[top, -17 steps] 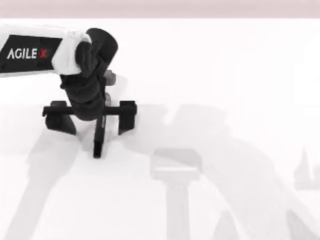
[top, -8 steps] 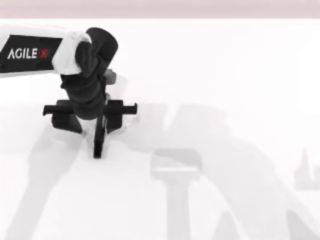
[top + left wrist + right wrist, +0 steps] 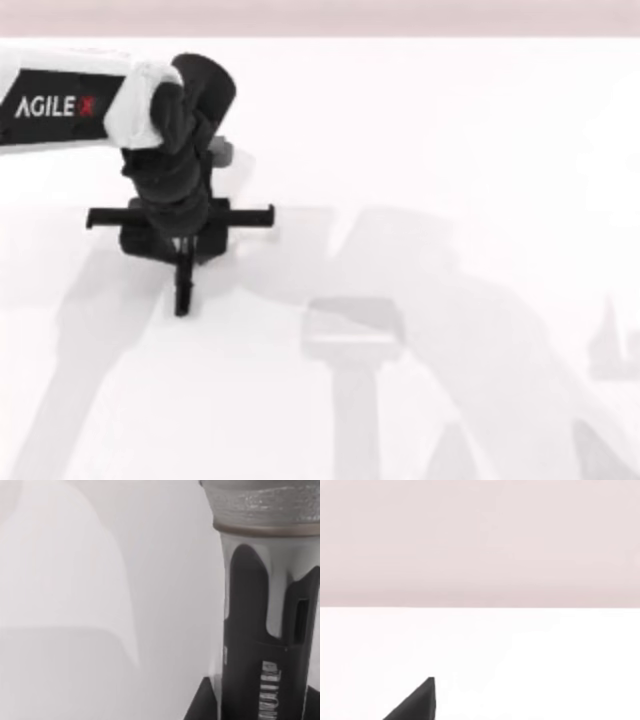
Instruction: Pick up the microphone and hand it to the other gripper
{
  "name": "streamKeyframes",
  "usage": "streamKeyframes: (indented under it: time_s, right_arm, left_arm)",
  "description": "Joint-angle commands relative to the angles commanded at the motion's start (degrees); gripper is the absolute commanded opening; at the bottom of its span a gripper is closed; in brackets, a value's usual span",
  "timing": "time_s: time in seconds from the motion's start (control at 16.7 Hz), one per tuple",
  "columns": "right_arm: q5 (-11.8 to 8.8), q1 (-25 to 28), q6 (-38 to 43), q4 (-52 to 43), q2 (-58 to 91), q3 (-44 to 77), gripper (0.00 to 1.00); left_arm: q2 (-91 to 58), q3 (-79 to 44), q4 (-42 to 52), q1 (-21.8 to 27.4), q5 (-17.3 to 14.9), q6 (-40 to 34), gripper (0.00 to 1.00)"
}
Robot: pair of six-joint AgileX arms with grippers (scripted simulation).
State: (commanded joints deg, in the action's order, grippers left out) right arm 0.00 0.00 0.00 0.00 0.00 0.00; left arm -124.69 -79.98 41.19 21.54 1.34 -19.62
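Between the closed jaws of the left gripper [image 3: 183,243], microphone [image 3: 184,285] clamped mid-handle, black tail projecting beyond them. Risk: lopsided grip lets it pivot on lifting. Right gripper [image 3: 415,705] parked; spread unreadable.

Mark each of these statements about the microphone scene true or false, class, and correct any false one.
1. The left gripper is closed around the microphone. True.
2. The microphone lies at the right side of the table. False: it is at the left side, under the left arm.
3. The microphone's mesh head shows in the left wrist view. True.
4. The right gripper is touching the microphone. False: only a black fingertip shows in its wrist view, with no microphone near.
5. The left arm carries "AGILE X" lettering. True.
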Motion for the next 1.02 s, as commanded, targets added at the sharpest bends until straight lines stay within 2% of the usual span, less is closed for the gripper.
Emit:
streamKeyframes:
  time_s: [0.18, 0.42, 0.72, 1.02]
  right_arm:
    - [0.00, 0.00, 0.00, 0.00, 0.00, 0.00, 1.00]
    - [0.00, 0.00, 0.00, 0.00, 0.00, 0.00, 1.00]
    - [0.00, 0.00, 0.00, 0.00, 0.00, 0.00, 1.00]
    - [0.00, 0.00, 0.00, 0.00, 0.00, 0.00, 1.00]
  left_arm:
    - [3.12, -1.09, 1.14, 0.02, 0.95, 0.80, 0.00]
    - [4.30, 0.22, -4.95, 0.00, -1.27, 2.31, 0.00]
    - [7.90, 5.03, -23.35, -0.53, -7.73, 6.45, 0.00]
    - [13.17, 12.68, -48.76, -1.30, -16.16, 11.93, 0.00]
